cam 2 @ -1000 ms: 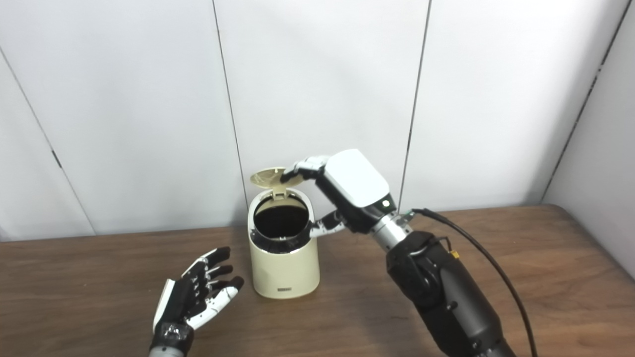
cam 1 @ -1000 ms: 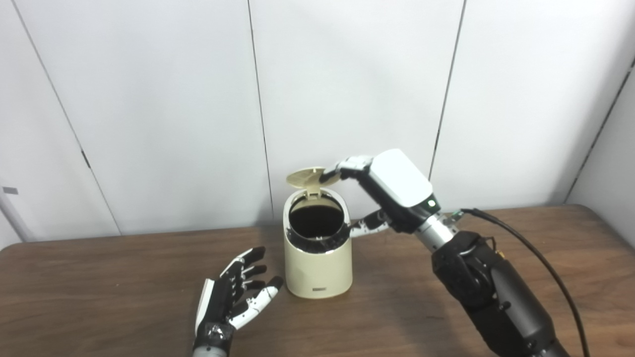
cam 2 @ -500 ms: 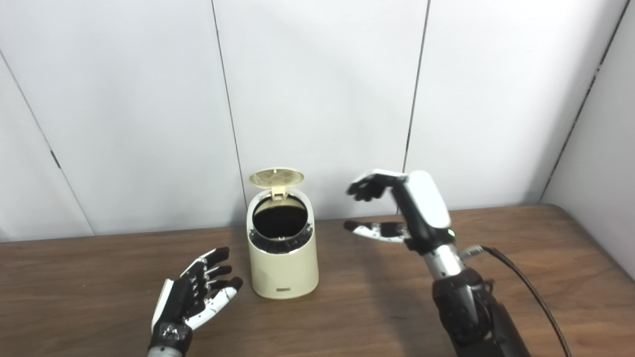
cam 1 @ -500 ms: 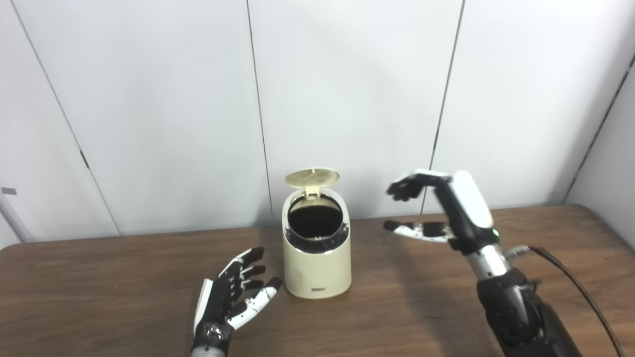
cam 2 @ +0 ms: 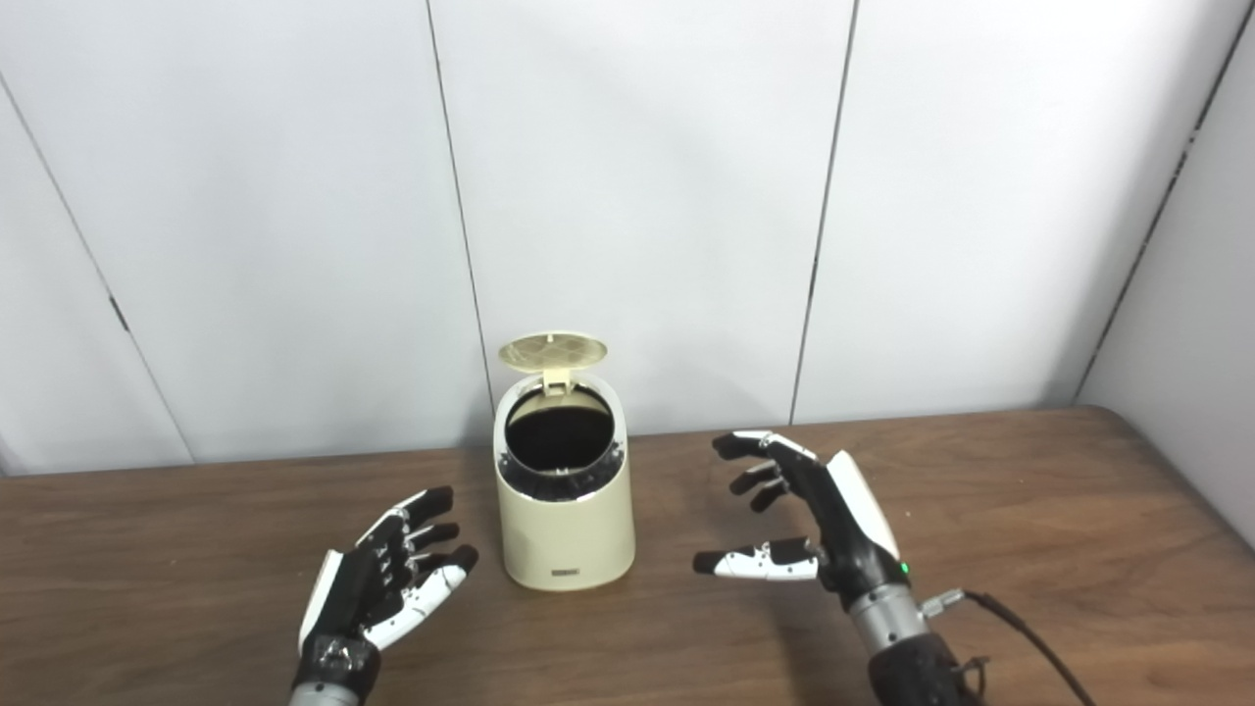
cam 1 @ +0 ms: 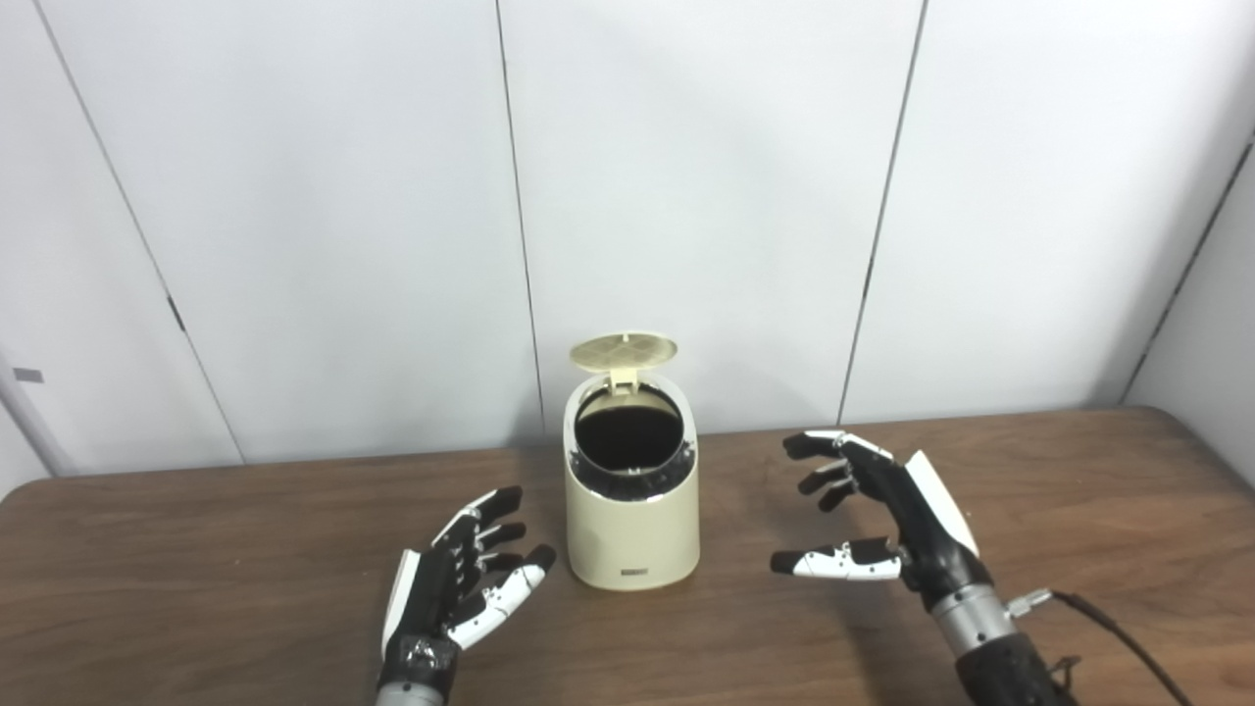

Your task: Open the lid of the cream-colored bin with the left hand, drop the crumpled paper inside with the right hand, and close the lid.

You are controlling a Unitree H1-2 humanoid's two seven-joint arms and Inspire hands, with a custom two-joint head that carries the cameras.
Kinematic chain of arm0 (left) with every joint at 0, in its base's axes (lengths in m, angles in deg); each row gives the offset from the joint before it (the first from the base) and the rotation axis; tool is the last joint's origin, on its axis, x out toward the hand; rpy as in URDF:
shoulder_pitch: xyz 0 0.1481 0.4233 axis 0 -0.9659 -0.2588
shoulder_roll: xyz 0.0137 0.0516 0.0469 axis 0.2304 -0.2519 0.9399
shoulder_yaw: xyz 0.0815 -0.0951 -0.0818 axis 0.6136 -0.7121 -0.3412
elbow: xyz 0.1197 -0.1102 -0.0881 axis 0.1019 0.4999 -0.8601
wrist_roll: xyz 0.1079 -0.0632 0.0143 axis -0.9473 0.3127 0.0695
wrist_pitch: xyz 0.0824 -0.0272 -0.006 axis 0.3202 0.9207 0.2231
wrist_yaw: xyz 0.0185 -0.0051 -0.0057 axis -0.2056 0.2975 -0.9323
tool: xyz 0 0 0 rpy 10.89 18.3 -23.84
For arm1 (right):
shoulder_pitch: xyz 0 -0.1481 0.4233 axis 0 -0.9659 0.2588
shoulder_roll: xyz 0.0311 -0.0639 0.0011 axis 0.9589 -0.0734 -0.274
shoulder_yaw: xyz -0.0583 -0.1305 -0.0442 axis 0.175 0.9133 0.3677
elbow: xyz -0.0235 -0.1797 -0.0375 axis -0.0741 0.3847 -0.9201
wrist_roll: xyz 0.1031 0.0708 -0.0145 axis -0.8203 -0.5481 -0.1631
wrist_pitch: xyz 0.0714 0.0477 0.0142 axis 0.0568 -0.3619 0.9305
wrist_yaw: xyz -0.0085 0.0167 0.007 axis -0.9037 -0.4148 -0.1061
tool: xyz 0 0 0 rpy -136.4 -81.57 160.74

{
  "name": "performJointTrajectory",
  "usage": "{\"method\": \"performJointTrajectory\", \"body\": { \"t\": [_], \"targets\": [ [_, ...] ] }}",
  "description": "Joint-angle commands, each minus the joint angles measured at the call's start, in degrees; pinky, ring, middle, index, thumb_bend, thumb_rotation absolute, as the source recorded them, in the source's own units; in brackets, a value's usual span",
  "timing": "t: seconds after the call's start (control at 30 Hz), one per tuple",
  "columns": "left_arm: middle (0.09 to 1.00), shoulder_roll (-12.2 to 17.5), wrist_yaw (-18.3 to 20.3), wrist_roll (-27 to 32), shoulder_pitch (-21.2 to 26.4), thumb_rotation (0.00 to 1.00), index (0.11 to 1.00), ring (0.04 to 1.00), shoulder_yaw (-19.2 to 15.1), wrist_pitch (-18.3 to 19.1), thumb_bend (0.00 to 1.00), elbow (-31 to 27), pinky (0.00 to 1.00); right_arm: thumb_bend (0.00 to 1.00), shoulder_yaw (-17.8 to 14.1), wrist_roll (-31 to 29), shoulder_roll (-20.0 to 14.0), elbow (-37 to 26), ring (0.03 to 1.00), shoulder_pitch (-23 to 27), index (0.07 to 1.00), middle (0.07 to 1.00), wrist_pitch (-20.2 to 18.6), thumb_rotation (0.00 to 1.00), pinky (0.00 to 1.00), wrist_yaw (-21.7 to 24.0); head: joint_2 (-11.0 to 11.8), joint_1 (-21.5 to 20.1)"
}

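The bin (cam 1: 632, 510) stands on the table (cam 1: 196, 549) between 2 empty, spread hands, lid (cam 1: 625, 350) up. Left hand (cam 1: 456, 588) hovers just beside it; right hand (cam 1: 882, 520) hovers apart.

No text, number or brand can be read anywhere in either view. The cream-colored bin (cam 1: 632, 510) carries a small dark label (cam 1: 634, 572) low on its front wall, near the base, but its marks are too small and blurred to make out. The right robot hand (cam 2: 833, 525) shows a small green indicator light (cam 2: 902, 567) near its wrist, which bears no lettering.
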State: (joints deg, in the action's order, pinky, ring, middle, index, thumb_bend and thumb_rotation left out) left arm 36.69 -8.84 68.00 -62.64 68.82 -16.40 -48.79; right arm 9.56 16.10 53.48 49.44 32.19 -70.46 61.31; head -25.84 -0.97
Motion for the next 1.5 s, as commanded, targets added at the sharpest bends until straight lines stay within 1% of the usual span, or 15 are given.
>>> {"method": "performJointTrajectory", "body": {
  "t": [0.0,0.2,0.27,0.4,0.57,0.67,0.77,0.83,0.9,1.0,1.07,1.13,1.2,1.43,1.47],
  "targets": [
    [0.857,0.24,0.21,0.13,1.39,0.3,0.847,0.789,-0.13,-2.15,0.68,-2.01,0.69,0.79,-0.59,-1.37,0.73,-0.27,0.619,1.27,0.738,0.75,3.51,0.21,0.49,-1.75,-0.13,0.42],
    [0.859,0.08,0.47,0.62,1.25,0.29,0.845,0.787,-0.32,-2.73,0.69,-1.97,0.69,0.78,-1.91,-3.18,2.07,1.64,0.639,0.37,0.744,0.753,5.84,0.22,0.49,-3.03,-0.22,2.89],
    [0.857,-0.23,0.41,0.55,1.16,0.29,0.84,0.788,-0.3,-2.5,0.69,-2.31,0.69,0.77,-2.43,-4.08,2.08,2.45,0.642,0.02,0.749,0.758,7.16,0.22,0.49,-3.17,-0.03,4.36],
    [0.859,-0.6,0.44,0.53,1.16,0.29,0.843,0.79,-0.21,-2.79,0.7,-2.25,0.69,0.78,-3.01,-5.2,1.73,3.52,0.65,-0.5,0.768,0.768,8.8,0.2,0.48,-2.8,0.22,4.84],
    [0.867,-0.57,0.12,-0.38,0.91,0.28,0.854,0.791,-0.18,-3.02,0.69,-3.05,0.69,0.8,-3.23,-5.1,2.11,2.7,0.646,-1.11,0.77,0.763,8.27,0.22,0.48,-2.82,0.6,5.13],
    [0.861,0.38,-0.56,-3.28,1.1,0.27,0.853,0.799,0.29,-3.85,0.68,-4.02,0.69,0.8,-3.18,-4.22,2.19,2.01,0.643,-1.36,0.767,0.759,7.83,0.22,0.49,-3.07,0.64,4.93],
    [0.868,1.74,-0.45,-5.56,1.82,0.32,0.868,0.81,0.5,-3.6,0.76,-5.77,0.7,0.8,-3.33,-3.77,2.46,1.31,0.636,-1.56,0.757,0.756,7.15,0.21,0.49,-3.37,0.83,5.04],
    [0.878,3.27,0.09,-7.43,3.05,0.33,0.886,0.815,0.86,-3.04,0.81,-7.03,0.67,0.78,-3.54,-3.81,2.59,1.59,0.635,-1.53,0.754,0.754,7.41,0.16,0.5,-3.7,0.98,4.98],
    [0.885,4.49,0.84,-8.17,4.63,0.33,0.896,0.82,1.04,-2.6,0.82,-7.78,0.67,0.77,-3.74,-4.43,2.65,2.08,0.633,-1.38,0.75,0.751,7.75,0.15,0.49,-3.71,1.04,4.83],
    [0.899,5.81,1.9,-8.86,7.35,0.33,0.905,0.83,1.27,-1.01,0.84,-8.73,0.68,0.78,-3.92,-5.01,2.77,2.36,0.632,-1.29,0.748,0.75,7.66,0.15,0.47,-3.61,1.22,4.61],
    [0.914,6.54,2.36,-8.93,9.42,0.3,0.909,0.842,1.36,-1.12,0.85,-8.46,0.68,0.78,-3.93,-4.9,2.93,2.1,0.628,-1.35,0.745,0.749,7.31,0.16,0.46,-3.62,1.35,4.52],
    [0.923,7.04,2.43,-9.26,11.44,0.29,0.909,0.849,1.49,-1.36,0.85,-7.62,0.68,0.78,-3.89,-4.62,3.05,1.92,0.63,-1.4,0.746,0.751,7.0,0.16,0.46,-3.67,1.5,4.45],
    [0.92,7.3,1.73,-11.2,13.65,0.31,0.891,0.861,1.77,-0.71,0.87,-6.84,0.67,0.78,-3.82,-4.47,3.12,1.76,0.631,-1.42,0.747,0.753,6.78,0.16,0.46,-3.6,1.52,4.34],
    [0.908,7.36,1.29,-14.71,18.25,0.33,0.859,0.889,2.66,-0.1,0.86,-4.78,0.76,0.78,-3.68,-3.18,3.62,0.91,0.618,-1.36,0.732,0.734,5.96,0.2,0.48,-4.12,1.6,3.99],
    [0.912,7.52,1.46,-15.33,18.73,0.31,0.862,0.884,2.97,-0.05,0.87,-4.62,0.76,0.78,-3.6,-3.27,3.69,0.77,0.614,-1.36,0.728,0.73,5.93,0.19,0.47,-4.09,1.62,3.9]
  ]
}}
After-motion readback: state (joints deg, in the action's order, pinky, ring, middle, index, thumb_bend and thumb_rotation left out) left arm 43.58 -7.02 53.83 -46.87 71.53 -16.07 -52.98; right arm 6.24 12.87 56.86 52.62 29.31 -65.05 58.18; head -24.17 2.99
